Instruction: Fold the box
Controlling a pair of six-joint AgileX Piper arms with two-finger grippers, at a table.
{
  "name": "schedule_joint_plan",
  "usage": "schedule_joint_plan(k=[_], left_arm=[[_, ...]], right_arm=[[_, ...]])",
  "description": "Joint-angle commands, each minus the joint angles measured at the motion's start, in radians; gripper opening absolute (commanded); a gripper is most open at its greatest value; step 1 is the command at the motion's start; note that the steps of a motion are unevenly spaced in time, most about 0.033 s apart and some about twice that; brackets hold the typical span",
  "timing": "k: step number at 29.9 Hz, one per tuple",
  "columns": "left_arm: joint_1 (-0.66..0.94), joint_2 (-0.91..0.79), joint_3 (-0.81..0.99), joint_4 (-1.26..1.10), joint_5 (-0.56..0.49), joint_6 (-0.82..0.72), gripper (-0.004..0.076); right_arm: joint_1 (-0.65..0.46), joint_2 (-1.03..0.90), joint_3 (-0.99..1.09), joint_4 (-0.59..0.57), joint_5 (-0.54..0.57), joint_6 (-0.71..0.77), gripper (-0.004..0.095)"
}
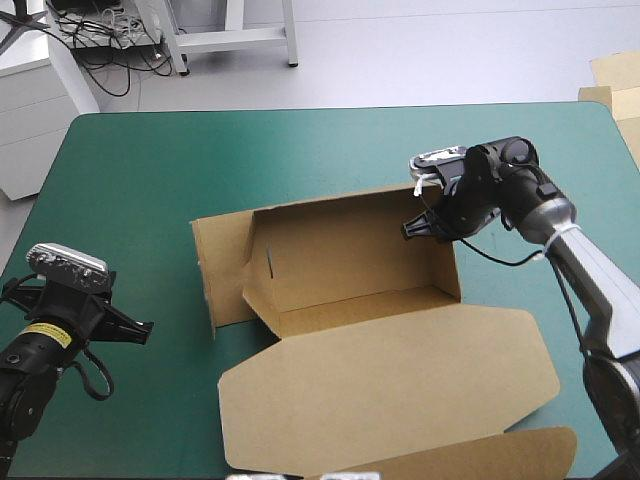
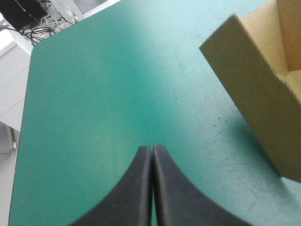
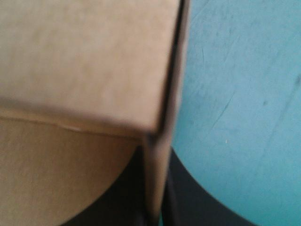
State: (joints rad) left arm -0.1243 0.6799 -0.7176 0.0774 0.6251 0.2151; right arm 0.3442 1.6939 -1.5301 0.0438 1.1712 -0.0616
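Box [image 1: 345, 265] of brown board, partly formed: back and side walls raised into an open tray, lid flat on the teal-green desk [image 1: 180, 160] toward its near edge. The tray's right wall stands between the fingers of the right end effector [image 1: 420, 228], which is clenched on that wall near its far corner. The right wrist view shows the board's edge running up from between the two black fingers. The left end effector [image 2: 152, 151] is closed on nothing, its fingers meeting in a point over bare desk. The box's left wall lies ahead of it and to one side, well apart.

Likely hazards: the grip is on a single thin sheet, so a pull or twist may buckle the wall or let it slip free. With nothing bracing the opposite side, the light tray may slide or pivot across the desk instead of folding. The flap on the left, which appears to lean outward, may splay further.
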Motion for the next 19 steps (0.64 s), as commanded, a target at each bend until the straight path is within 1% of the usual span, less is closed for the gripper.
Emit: schedule_joint_plan(k=[1, 3, 5, 8, 11, 13, 15, 17, 19], left_arm=[[-0.002, -0.005, -0.028, -0.007, -0.060, -0.001, -0.0010], [-0.002, -0.005, -0.028, -0.015, -0.060, -0.001, -0.0010], [-0.002, -0.005, -0.028, -0.031, -0.060, -0.001, -0.0010], [-0.002, -0.005, -0.028, -0.044, -0.058, -0.001, -0.0010], [-0.002, -0.005, -0.028, -0.048, -0.058, -0.001, -0.0010], [-0.002, -0.005, -0.028, -0.051, -0.058, -0.001, -0.0010], [-0.002, -0.005, -0.028, -0.051, -0.056, -0.001, -0.0010], [-0.002, -0.005, -0.028, -0.051, -0.056, -0.001, -0.0010], [-0.002, -0.005, -0.028, -0.051, -0.056, -0.001, -0.0010]], right_arm=[[0.002, 0.072, -0.058, 0.030, 0.002, -0.029, 0.0029], [0.002, 0.105, -0.102, 0.034, -0.017, -0.029, 0.0106], [0.002, 0.133, -0.142, 0.041, -0.021, -0.032, 0.0238], [0.002, 0.153, -0.180, 0.049, -0.021, -0.042, 0.0539], [0.002, 0.154, -0.204, 0.044, -0.035, -0.044, 0.0796], [0.002, 0.154, -0.232, 0.029, -0.023, -0.044, 0.0872], [0.002, 0.154, -0.268, 0.019, 0.012, -0.044, 0.0877], [0.002, 0.152, -0.319, 0.012, 0.072, -0.047, 0.0877], [0.002, 0.139, -0.358, -0.001, 0.085, -0.040, 0.0877]])
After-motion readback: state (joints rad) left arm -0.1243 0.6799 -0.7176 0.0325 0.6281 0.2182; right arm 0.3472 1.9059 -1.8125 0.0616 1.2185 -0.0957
